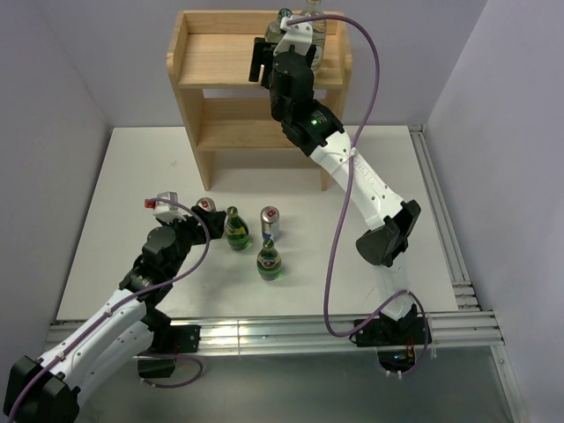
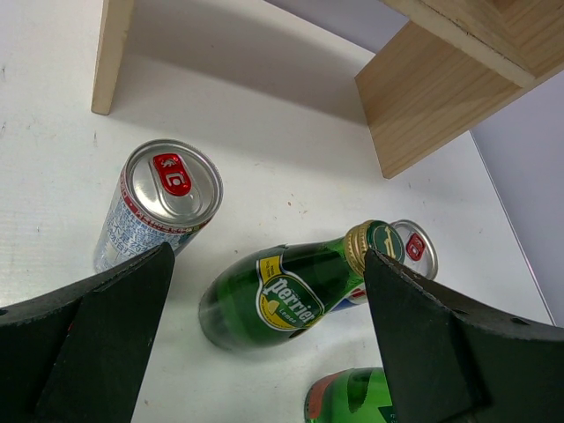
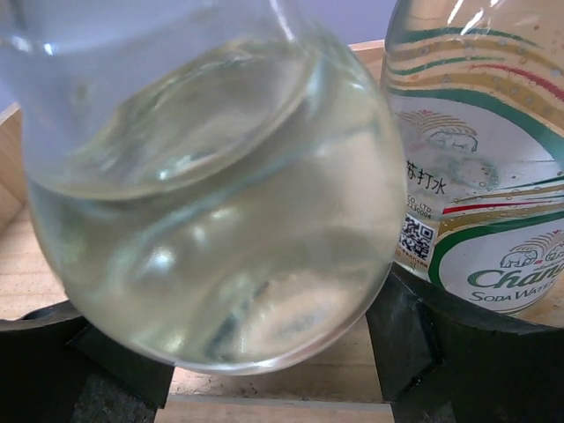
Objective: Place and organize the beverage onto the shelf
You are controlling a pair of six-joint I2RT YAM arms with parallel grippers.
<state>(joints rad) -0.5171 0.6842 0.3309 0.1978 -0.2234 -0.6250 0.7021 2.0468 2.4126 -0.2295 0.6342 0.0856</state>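
Observation:
On the top board of the pine shelf [image 1: 220,53] my right gripper [image 1: 295,35] has its fingers [image 3: 410,339] either side of a clear water bottle [image 3: 211,220]. They lie close to the glass, and contact is unclear. A second water bottle [image 3: 480,167] with a green-striped label stands just right of it. Down on the table my left gripper [image 2: 264,335] is open over a green glass bottle [image 2: 282,295] and holds nothing. One silver can [image 2: 167,203] stands to its left, another can [image 2: 412,248] behind its cap. The other green bottle [image 1: 270,260] stands nearer.
The shelf's side panel [image 2: 441,97] and left leg [image 2: 110,53] rise beyond the cans. The lower shelf tiers [image 1: 238,132] face the table. A purple cable [image 1: 339,238] loops off the right arm. Aluminium rails [image 1: 264,330] run along the table's near edge.

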